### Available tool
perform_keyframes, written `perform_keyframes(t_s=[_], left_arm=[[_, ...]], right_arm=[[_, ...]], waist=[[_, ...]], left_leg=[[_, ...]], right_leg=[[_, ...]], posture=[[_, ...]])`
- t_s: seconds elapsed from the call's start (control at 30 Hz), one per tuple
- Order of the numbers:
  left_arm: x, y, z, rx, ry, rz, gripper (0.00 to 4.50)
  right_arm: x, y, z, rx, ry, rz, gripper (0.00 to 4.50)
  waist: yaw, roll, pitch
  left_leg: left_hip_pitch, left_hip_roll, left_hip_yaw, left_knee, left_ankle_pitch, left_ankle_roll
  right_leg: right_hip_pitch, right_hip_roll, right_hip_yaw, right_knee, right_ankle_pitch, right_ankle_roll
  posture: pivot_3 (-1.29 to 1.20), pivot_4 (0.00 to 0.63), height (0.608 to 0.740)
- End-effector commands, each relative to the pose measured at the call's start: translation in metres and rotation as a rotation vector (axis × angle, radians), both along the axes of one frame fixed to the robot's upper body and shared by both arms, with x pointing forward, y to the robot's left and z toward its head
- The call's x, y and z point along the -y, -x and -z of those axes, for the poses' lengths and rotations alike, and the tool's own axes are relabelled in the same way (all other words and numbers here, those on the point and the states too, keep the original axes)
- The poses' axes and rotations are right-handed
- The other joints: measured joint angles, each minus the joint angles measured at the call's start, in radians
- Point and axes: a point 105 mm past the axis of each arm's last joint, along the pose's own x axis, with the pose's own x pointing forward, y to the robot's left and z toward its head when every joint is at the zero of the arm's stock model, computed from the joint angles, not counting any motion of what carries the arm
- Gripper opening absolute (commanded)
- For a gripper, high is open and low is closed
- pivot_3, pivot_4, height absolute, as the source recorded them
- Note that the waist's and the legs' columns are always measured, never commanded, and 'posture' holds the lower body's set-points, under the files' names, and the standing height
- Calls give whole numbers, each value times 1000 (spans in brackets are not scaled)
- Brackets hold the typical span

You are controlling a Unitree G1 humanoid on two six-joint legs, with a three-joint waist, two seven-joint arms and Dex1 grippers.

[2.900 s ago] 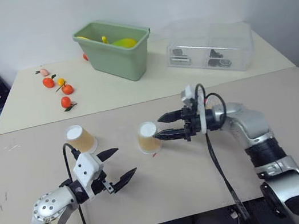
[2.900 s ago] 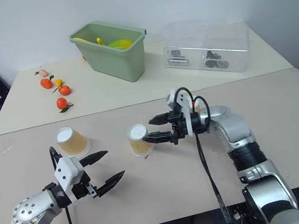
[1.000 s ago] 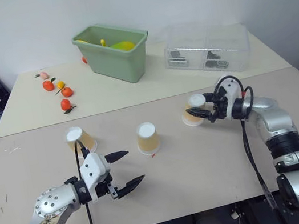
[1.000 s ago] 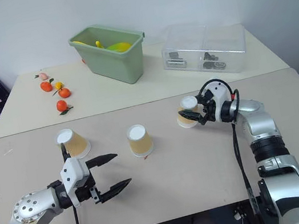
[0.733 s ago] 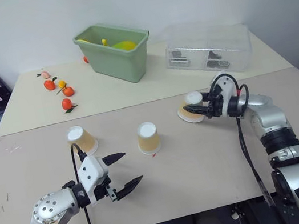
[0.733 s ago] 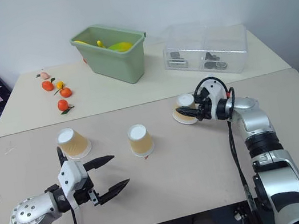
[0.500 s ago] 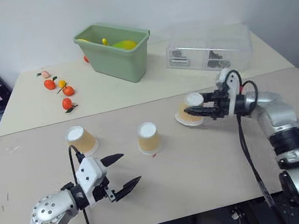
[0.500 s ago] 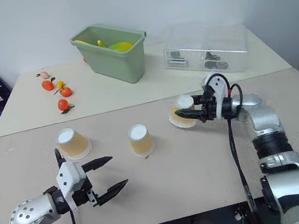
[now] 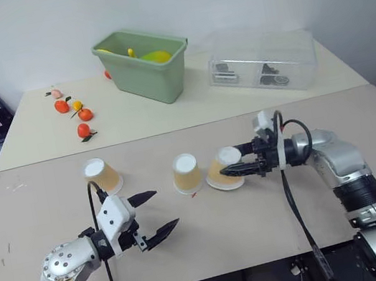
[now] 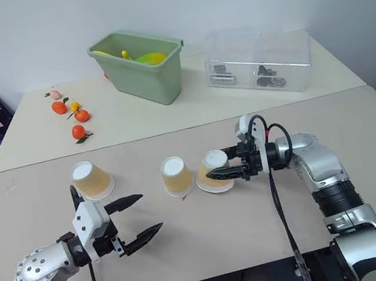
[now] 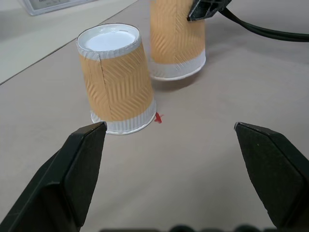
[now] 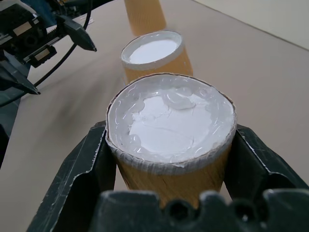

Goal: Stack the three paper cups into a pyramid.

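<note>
The right pincer [image 10: 217,174] grips one cup [image 10: 214,171] by its sides, upside down and tilted, just beside a second upside-down cup [image 10: 176,176] standing mid-table [image 10: 214,245]; whether the held cup's rim touches the table cannot be told. The third cup [image 10: 91,180] stands upside down well to the left, near the left pincer [image 10: 138,218], which hangs above the table with its fingers spread wide and empty. On the far table, a green bin [image 10: 140,64] holds yellow items, a clear lidded box [image 10: 261,60] holds small dark parts, and small orange fruits [image 10: 71,114] lie loose.
</note>
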Motion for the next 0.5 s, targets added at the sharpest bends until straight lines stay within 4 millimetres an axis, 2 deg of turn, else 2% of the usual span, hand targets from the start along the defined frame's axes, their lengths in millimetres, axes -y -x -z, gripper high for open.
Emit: perform_keyframes(t_s=[0.03,0.33,0.5], left_arm=[[-1,1,-8,49,4,-10,4500],[0,4,-9,50,14,-24,4500],[1,6,-10,52,18,-28,4500]], right_arm=[[-9,1,-13,54,-11,-57,2821],[-22,-5,-10,71,-4,-98,2821],[-21,-9,-10,82,13,-111,2821]], waist=[[-1,0,0],[-2,0,0],[-2,0,0]], left_leg=[[0,0,0,0,0,0],[0,0,0,0,0,0],[0,0,0,0,0,0]], right_leg=[[0,0,0,0,0,0],[0,0,0,0,0,0],[0,0,0,0,0,0]], posture=[[0,150,740],[0,150,740],[0,150,740]])
